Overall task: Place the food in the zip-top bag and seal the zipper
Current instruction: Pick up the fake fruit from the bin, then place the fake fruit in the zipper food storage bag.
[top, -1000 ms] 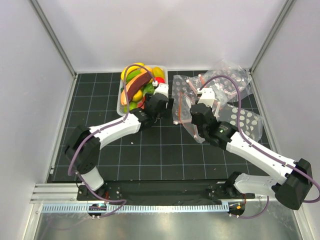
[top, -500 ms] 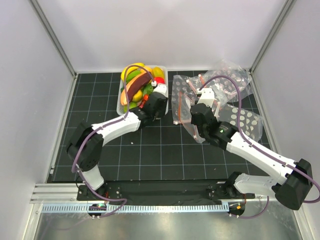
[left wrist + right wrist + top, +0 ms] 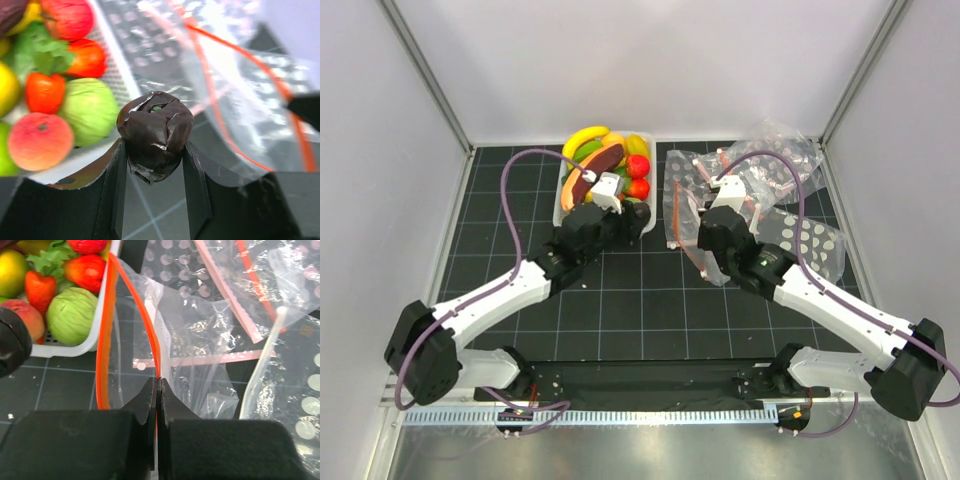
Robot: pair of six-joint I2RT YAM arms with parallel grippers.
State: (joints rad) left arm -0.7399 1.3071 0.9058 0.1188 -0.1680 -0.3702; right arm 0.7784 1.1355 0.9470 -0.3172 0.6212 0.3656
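Dark brown-purple piece [image 3: 156, 125] sits clamped between the left gripper [image 3: 156, 150] fingers, between white tub [image 3: 65, 351] and bag mouth. Right gripper [image 3: 156, 385] is pinched tight on the zipper [image 3: 106, 315], holding the zip-top bag [image 3: 195, 355] open. Bag looks empty; other food [image 3: 90, 110] lies in the tub. Loading barely begun, sealing not yet done.

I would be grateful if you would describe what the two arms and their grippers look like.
The left arm and the right arm both have white link shells between chunky black joint housings. A thin purple cable loops loosely along each one. The left gripper and the right gripper have flat, matte black fingers. No markings are visible on them.
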